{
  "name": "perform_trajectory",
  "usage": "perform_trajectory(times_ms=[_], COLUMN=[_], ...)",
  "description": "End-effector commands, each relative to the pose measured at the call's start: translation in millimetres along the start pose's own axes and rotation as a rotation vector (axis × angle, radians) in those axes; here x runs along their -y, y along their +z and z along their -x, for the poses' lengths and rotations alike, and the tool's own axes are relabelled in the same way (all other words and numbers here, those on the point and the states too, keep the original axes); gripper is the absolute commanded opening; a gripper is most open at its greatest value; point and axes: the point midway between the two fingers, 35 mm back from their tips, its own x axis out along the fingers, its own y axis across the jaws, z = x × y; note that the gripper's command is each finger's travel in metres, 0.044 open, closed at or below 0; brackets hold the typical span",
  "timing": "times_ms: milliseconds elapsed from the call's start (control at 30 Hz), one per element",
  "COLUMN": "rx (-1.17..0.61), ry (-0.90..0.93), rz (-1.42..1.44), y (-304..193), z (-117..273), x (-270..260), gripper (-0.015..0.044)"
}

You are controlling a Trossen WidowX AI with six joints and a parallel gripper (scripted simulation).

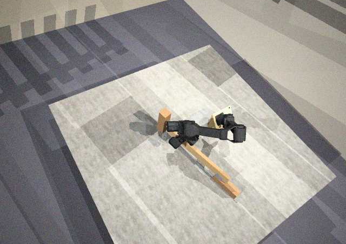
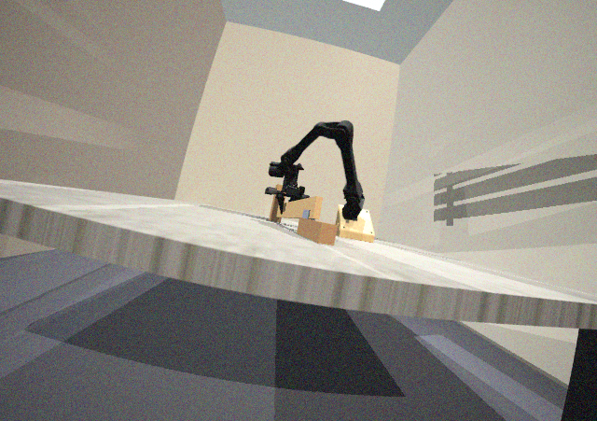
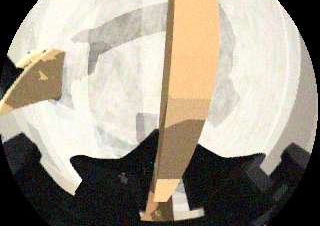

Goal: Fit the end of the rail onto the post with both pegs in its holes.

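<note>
The wooden rail (image 1: 206,160) (image 2: 301,207) (image 3: 192,61) runs from the post to the footboard block. Its far end is at the blue-grey bracket (image 1: 217,176) (image 2: 306,213) on the low footboard block (image 1: 227,188) (image 2: 315,231); how well it is seated is unclear. My gripper (image 1: 183,142) (image 3: 166,132) is shut on the rail close to its near end. In the exterior view one finger shows beside the rail. The near end is raised, close in front of the upright post (image 1: 164,121) (image 2: 273,209). Pegs, holes and any gap are hidden or too small to tell.
A cream wedge-shaped block (image 1: 212,122) (image 2: 355,228) (image 3: 40,83) stands by the arm's base, to one side of the rail. The arm arches from there over to the rail's near end. The pale table (image 1: 139,202) (image 2: 192,233) carries shadows.
</note>
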Motion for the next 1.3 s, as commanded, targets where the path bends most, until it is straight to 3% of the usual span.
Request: perform_trajectory(times_ms=[0, 1267], rx=[0.006, 0.005], ry=[-0.011, -0.011], rz=[-0.001, -0.001], y=[0, 0], z=[4, 23], x=[2, 1], gripper=[0.0000, 0.0000])
